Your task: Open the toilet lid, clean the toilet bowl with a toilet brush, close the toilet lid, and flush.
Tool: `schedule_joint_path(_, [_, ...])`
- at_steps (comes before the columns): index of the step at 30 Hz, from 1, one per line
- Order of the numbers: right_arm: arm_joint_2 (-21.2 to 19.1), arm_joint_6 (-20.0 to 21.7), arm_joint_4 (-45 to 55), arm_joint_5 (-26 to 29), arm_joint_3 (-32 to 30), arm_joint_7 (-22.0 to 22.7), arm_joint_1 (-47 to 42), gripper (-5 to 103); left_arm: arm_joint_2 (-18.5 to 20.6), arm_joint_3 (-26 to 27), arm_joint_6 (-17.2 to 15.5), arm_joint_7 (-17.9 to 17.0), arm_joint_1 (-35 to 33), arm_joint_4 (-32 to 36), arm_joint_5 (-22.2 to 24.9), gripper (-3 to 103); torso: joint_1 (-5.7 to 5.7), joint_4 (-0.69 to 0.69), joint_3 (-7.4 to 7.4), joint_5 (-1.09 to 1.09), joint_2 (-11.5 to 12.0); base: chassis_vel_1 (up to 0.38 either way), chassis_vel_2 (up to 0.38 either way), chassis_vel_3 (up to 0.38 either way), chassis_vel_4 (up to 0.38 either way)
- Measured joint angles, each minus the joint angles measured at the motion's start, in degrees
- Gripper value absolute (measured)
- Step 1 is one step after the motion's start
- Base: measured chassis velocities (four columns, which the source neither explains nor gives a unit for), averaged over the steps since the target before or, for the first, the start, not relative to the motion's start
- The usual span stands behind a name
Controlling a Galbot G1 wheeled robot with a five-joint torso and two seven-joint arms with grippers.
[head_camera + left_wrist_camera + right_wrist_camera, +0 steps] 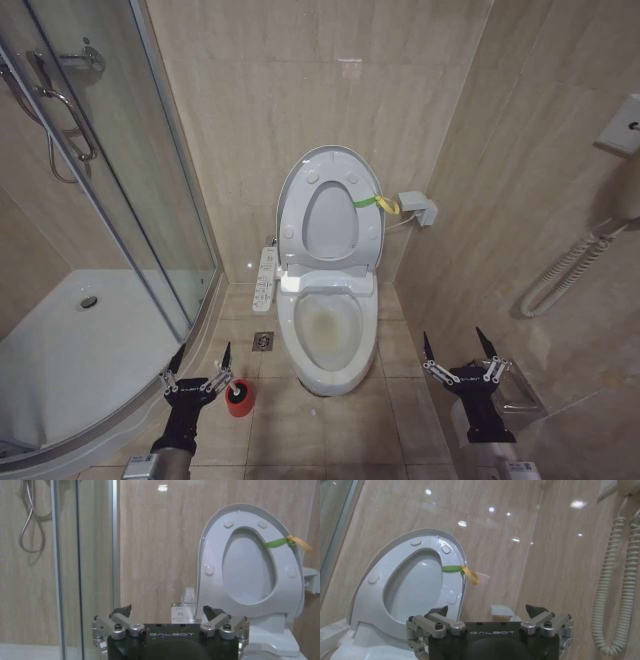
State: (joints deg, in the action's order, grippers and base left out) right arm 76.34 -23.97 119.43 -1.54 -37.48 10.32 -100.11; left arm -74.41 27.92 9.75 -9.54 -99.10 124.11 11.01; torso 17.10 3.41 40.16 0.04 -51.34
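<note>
The toilet lid (331, 222) stands raised against the back wall with the ring seat (296, 210) up in front of it; a yellow-green band (375, 203) hangs at its edge. Below, the white toilet bowl (290, 345) lies uncovered, its inside slightly stained. The toilet brush (239, 396) sits in a small red holder on the floor beside the bowl. My left gripper (204, 350) hovers open just beside and above that holder, nothing between its fingers. My right gripper (453, 337) is open on the bowl's other side. The lid (247, 570) (415, 585) rises beyond each open gripper (167, 610) (487, 608).
A curved glass shower screen (130, 200) and white shower tray (70, 350) close off the left. A control panel (267, 275) sticks out beside the seat, and a floor drain (263, 341) lies below it. A coiled cord (565, 270) and a paper holder (510, 395) are on the right wall.
</note>
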Motion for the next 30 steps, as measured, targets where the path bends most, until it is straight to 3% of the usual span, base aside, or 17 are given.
schedule_joint_path(30, [0.0,0.0,0.0,0.0,0.0,0.0,0.0,100,-1.0,-0.07,2.03,-0.76,-1.18,-0.91,-2.28,94,0.0,0.0,0.0,0.0,0.0,0.0,0.0,0.0,0.0])
